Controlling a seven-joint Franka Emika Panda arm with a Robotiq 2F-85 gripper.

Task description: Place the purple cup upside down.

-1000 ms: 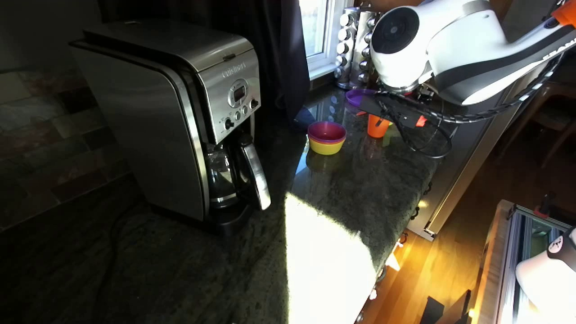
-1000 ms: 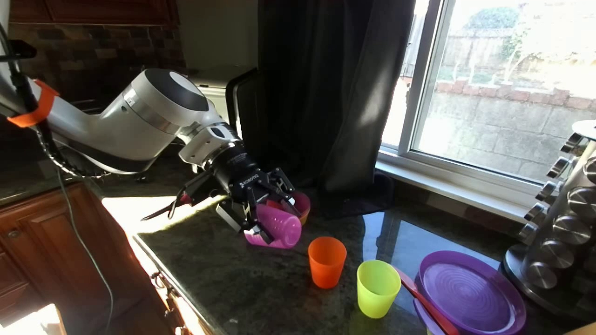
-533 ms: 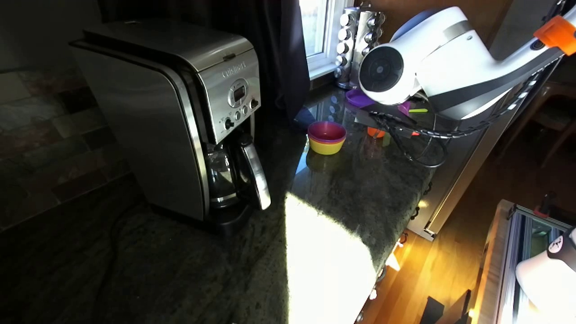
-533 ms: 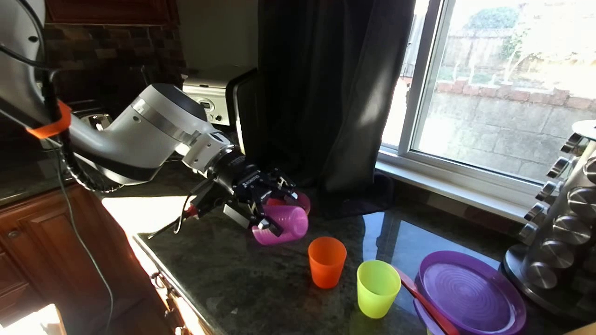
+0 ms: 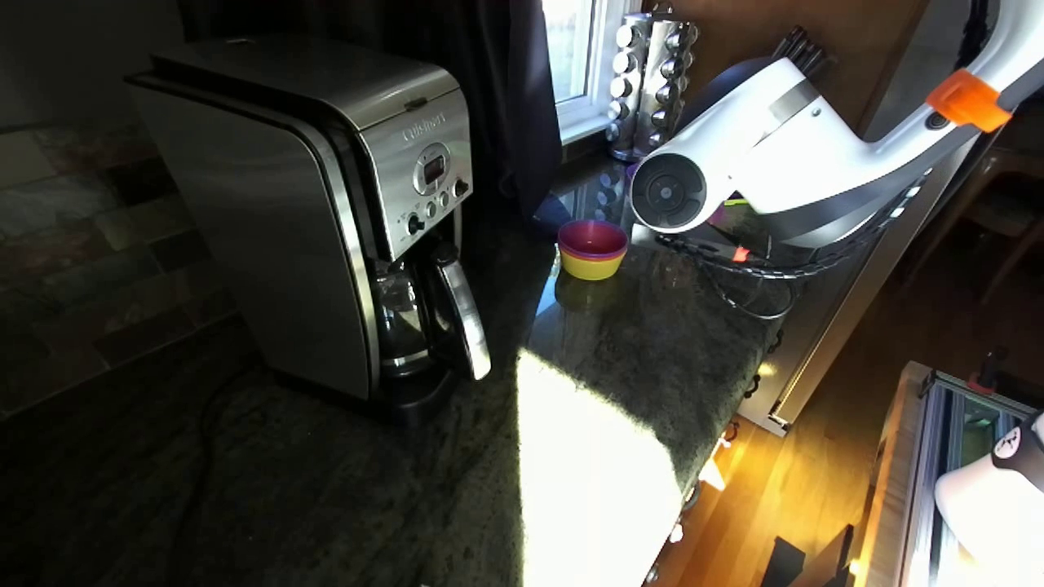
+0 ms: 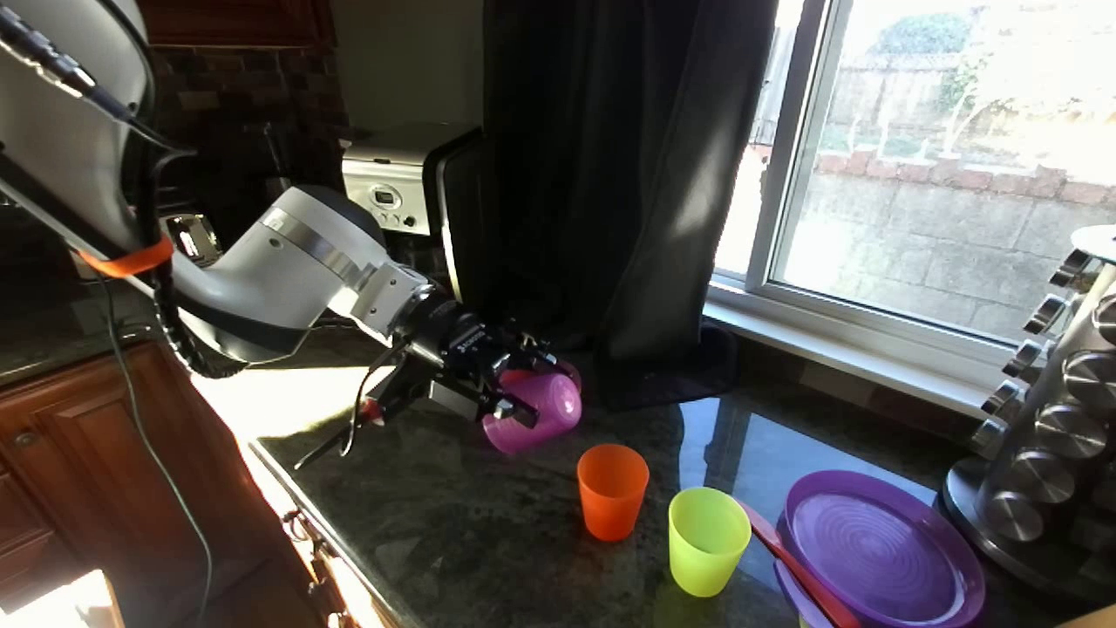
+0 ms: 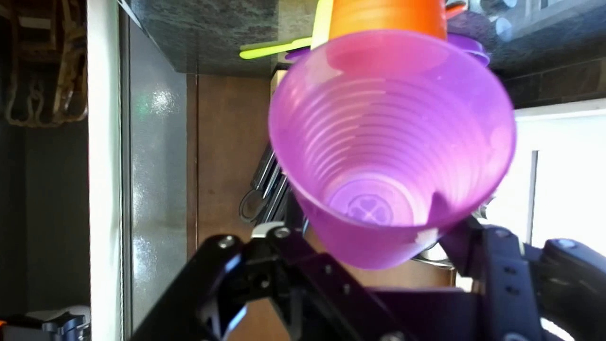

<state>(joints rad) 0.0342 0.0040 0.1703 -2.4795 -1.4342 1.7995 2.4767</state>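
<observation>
The purple cup point(image 6: 542, 417) is held off the counter in an exterior view. It lies tilted, with its base to the right and a little higher than its mouth, which faces down and left. In the wrist view the purple cup point(image 7: 378, 128) shows its open mouth and ribbed, empty inside. My gripper point(image 6: 542, 394) is shut on the cup's side wall, one finger on each side. In the wrist view my gripper point(image 7: 374, 229) has its fingers against the cup's left and right. In an exterior view the arm hides the gripper and most of the cup.
An orange cup point(image 6: 612, 493) and a yellow-green cup point(image 6: 708, 542) stand upright near the held cup. A purple dish point(image 6: 881, 545) with a red utensil point(image 6: 806, 571) lies right of them. Stacked bowls point(image 5: 592, 259) stand behind. A coffee maker point(image 5: 326, 196) and spice rack point(image 6: 1064, 436) are farther off.
The arm has swung and turned. The gripper and cup have shifted slightly right, and the cup has tilted so its base rises and its mouth points more downward. The grip is unchanged.
</observation>
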